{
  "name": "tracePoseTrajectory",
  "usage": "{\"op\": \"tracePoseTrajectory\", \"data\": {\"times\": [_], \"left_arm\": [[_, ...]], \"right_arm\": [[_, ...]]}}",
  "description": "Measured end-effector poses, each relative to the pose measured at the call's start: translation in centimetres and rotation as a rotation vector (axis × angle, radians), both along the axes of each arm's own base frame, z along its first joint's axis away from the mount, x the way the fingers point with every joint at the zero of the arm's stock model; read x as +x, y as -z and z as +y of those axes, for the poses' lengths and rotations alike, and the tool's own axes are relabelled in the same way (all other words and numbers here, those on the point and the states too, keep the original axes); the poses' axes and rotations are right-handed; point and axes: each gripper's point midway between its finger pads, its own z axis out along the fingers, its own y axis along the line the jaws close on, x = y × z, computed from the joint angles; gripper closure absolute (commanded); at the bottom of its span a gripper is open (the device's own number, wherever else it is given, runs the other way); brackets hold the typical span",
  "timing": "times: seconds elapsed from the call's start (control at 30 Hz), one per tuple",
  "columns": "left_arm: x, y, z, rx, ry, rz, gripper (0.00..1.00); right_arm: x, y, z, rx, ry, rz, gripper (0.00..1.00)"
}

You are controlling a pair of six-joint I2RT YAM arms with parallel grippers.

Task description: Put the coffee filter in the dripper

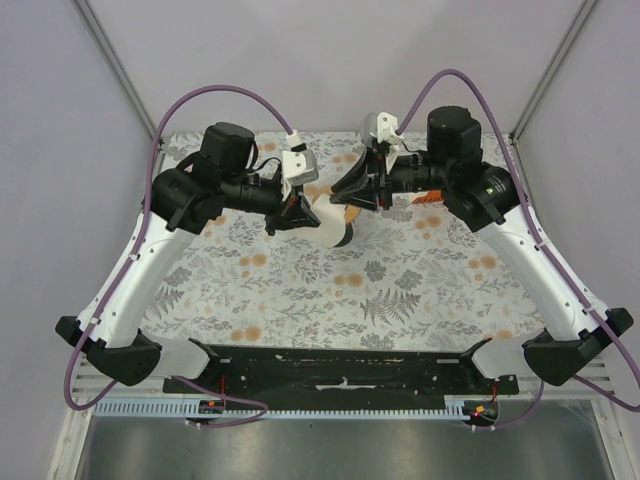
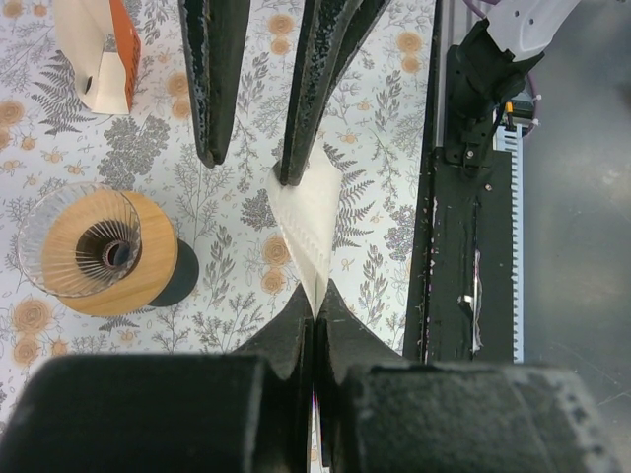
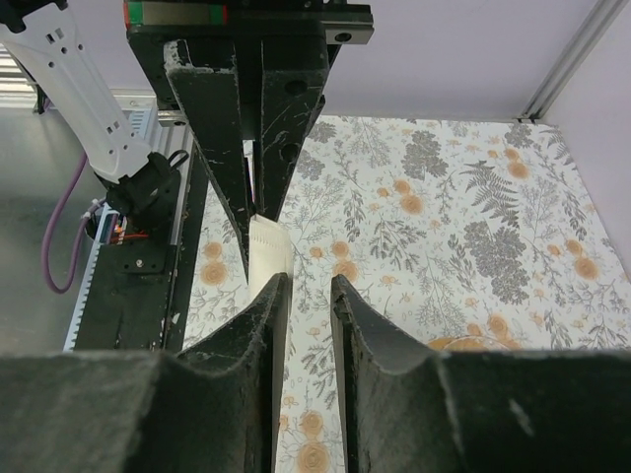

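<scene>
Left claw [image 2: 315, 313] tight on coffee filter [image 2: 308, 212]

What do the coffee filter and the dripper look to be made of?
The coffee filter: thin matte white paper, by its crimped edge and soft bend. The dripper: a clear ribbed cone, glass or plastic, I cannot tell which, in an orange-brown ring that looks like smooth wood, on a dark base.

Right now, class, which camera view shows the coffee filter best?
Left wrist: the coffee filter looks largest there, pinched by the left hand. Top external shows a small white patch; right wrist, a narrow strip.
</scene>
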Motion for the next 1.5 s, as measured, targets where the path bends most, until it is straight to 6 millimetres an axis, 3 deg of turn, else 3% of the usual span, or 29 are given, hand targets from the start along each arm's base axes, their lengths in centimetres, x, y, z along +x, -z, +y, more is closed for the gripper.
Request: {"op": "tracePoseTrajectory", "data": {"times": [0.37,0.73,0.97,1.3,1.5], "left_arm": [[0.0,0.1,0.1,0.008,0.004,-0.009,0.98],[0.1,0.4,0.2,0.026,-0.003,-0.019,0.98],[0.1,-0.1,0.2,0.020,0.000,-0.035,0.98],[0.2,0.1,0.0,0.023,0.006,-0.034,0.98],[1.2,0.5,-0.4,0.033,-0.010,-0.040,0.98]], "right_arm": [[-0.3,1.0,0.1,-0.029,-0.017,0.012,0.60],[-0.7,2.0,0.1,-0.059,-0.038,0.021,0.59],[-1.3,3.8,0.0,-0.088,-0.077,0.046,0.58],[-1.6,4.5,0.5,-0.070,-0.111,0.087,0.76],[-0.7,6.1,1.4,-0.066,-0.105,0.161,0.93]]}}
